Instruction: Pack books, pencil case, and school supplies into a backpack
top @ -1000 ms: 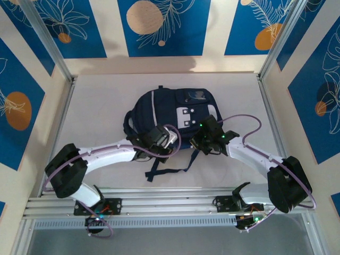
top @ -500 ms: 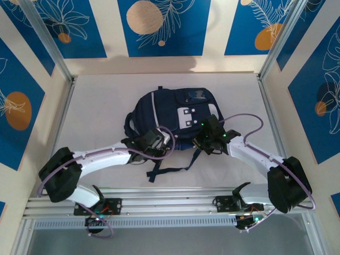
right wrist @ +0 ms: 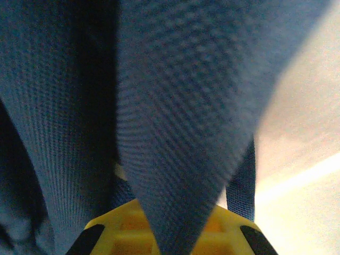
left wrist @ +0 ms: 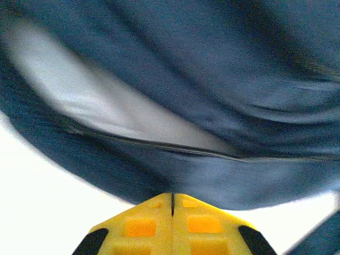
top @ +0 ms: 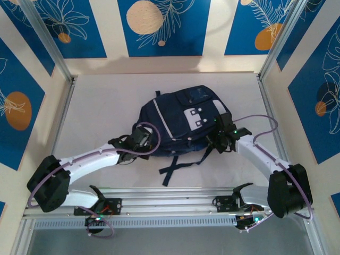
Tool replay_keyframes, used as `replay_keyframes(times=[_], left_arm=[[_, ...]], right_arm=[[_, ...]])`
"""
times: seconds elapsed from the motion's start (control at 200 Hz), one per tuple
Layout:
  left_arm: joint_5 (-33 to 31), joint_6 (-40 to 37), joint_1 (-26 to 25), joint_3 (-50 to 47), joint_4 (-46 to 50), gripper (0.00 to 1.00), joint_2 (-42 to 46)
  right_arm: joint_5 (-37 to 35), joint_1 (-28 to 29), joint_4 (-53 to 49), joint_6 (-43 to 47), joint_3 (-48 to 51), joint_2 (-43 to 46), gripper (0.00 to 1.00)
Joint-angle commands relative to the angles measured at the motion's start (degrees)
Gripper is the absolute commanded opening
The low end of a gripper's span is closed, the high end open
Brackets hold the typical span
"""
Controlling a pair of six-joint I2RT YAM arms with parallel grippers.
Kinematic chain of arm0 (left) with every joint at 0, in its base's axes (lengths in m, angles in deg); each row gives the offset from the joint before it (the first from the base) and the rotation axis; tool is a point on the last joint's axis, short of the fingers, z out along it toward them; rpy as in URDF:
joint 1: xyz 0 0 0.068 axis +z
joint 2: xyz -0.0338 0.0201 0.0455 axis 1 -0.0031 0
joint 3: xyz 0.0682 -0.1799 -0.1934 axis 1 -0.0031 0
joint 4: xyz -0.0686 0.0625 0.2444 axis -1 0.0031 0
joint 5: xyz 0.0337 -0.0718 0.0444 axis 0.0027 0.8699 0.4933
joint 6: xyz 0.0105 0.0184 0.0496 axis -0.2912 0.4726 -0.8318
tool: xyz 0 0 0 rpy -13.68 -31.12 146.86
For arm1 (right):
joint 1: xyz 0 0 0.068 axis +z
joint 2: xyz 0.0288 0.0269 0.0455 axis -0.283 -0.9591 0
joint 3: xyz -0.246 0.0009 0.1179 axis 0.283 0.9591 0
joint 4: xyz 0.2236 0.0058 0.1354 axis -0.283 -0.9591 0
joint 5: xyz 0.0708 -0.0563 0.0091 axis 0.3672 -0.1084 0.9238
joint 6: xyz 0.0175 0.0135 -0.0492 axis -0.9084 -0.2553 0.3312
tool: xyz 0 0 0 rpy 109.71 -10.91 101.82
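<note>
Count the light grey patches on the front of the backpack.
2. The upper patch and the lower patch sit close together in the middle of the backpack front. Others may be hidden underneath.

the navy blue fabric backpack (top: 180,119) lies flat on the white table top (top: 101,101), a little right of centre, its top toward the far wall. its dark webbing straps (top: 178,166) trail from the near side toward the metal rail (top: 170,194) along the table's front edge. the left gripper (top: 139,139) sits at the backpack's near left edge, tips against the cloth, perhaps pinching it. the right gripper (top: 219,139) sits at the near right edge, a fold of the backpack between its jaws.
</note>
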Motion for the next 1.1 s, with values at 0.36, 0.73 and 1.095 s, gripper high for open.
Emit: replay_keyframes(times=[0.36,0.73,1.095], left_arm=[[16.8,0.6,-2.6,1.7,-5.4,0.03,-1.4],[25.6,2.5,-10.3,9.3,-8.1,0.42,-13.1],[23.6,4.1,-11.4,14.0,-7.5,0.46,-21.2]], right_arm=[[1.3,0.5,-3.3,12.6,-6.4,-3.9,0.32],[-6.9,6.4,-11.3,14.6,-6.8,3.2,0.46],[-3.2,6.6,-8.4,13.6,-4.2,3.4,0.39]])
